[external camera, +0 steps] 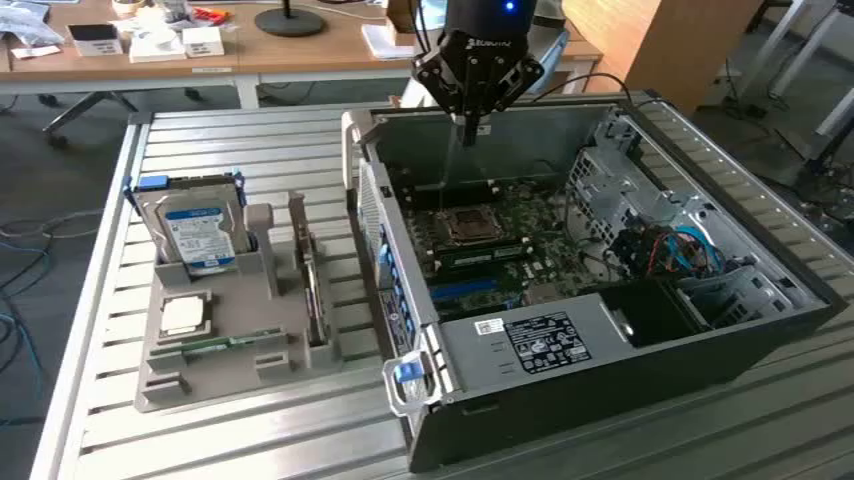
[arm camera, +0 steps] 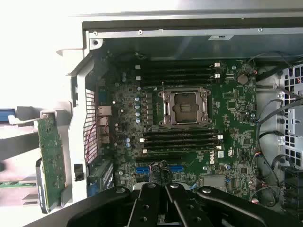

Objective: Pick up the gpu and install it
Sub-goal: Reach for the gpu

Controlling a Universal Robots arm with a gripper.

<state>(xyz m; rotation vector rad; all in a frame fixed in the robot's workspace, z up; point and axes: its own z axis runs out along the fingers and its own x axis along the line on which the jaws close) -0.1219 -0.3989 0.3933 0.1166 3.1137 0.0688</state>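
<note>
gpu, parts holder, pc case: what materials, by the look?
gpu: green fibreglass-type circuit board, matte, studded with small parts.
parts holder: likely moulded or printed plastic; flat grey, no shine.
pc case: sheet metal, it seems; dark painted outside, bare grey perforated panels inside.

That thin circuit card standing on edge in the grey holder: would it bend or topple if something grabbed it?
The gpu is probably stiff: it stands straight on edge in the grey holder without sagging. Being so thin, it is likely light, and apt to tip once out of its slot. Its exposed components suggest it is fragile.
</note>
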